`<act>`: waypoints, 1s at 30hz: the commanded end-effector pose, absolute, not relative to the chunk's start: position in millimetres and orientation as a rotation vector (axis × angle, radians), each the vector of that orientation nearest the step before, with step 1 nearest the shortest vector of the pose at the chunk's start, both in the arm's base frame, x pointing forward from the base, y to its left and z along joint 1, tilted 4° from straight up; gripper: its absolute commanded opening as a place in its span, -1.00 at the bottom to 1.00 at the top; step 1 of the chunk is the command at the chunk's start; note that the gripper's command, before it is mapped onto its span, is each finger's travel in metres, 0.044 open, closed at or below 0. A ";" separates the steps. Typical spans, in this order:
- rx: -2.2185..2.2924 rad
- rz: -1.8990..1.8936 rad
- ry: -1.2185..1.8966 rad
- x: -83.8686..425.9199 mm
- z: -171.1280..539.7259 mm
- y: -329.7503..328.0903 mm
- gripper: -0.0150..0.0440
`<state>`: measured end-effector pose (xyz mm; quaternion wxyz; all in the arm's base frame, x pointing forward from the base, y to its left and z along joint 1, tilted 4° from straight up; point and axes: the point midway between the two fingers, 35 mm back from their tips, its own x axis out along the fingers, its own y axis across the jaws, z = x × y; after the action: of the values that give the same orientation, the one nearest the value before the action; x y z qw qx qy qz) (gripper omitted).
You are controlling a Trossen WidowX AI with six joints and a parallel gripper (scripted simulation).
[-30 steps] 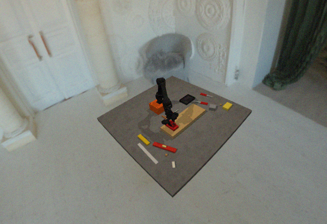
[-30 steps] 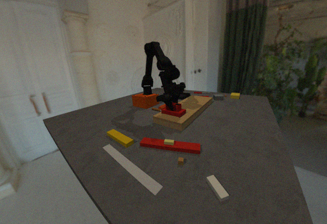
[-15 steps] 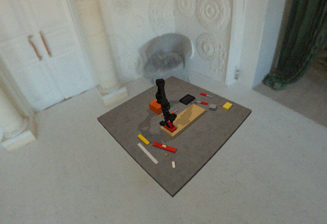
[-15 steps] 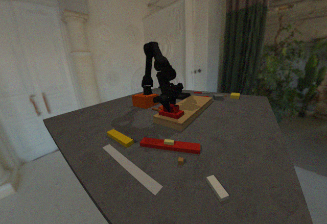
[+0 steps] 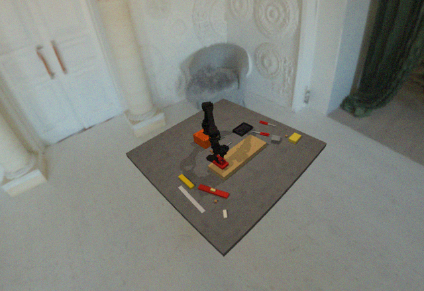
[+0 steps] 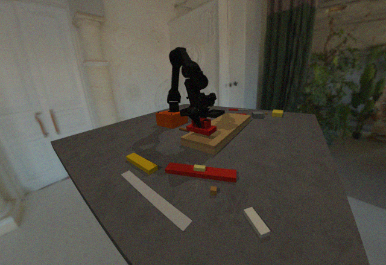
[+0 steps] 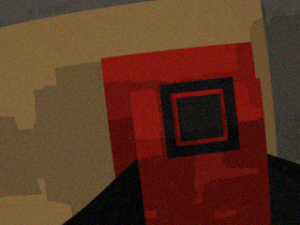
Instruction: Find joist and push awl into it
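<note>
The red stud finder lies flat on or just above the near end of the wooden floor panel. Its square screen is dark in the wrist view. My gripper is shut on the stud finder. The black tray stands beyond the panel's far end, with nothing seen in it. A thin metal shaft shows beside the panel behind the arm; its handle is mostly hidden. I cannot tell whether it is the awl.
Two red-handled tools lie near the tray. A grey block and a yellow block lie right of them. A red level, yellow bar and white strip lie in front.
</note>
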<state>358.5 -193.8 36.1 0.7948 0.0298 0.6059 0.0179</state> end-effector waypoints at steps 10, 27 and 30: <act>0.045 0.029 1.276 358.9 109.5 -201.5 -0.49; -0.105 0.220 1.263 387.1 111.2 -110.2 -0.49; -0.139 0.262 1.259 390.3 111.5 -89.3 -0.49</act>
<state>386.8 -110.3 107.4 0.7966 -0.0477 0.5934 0.1047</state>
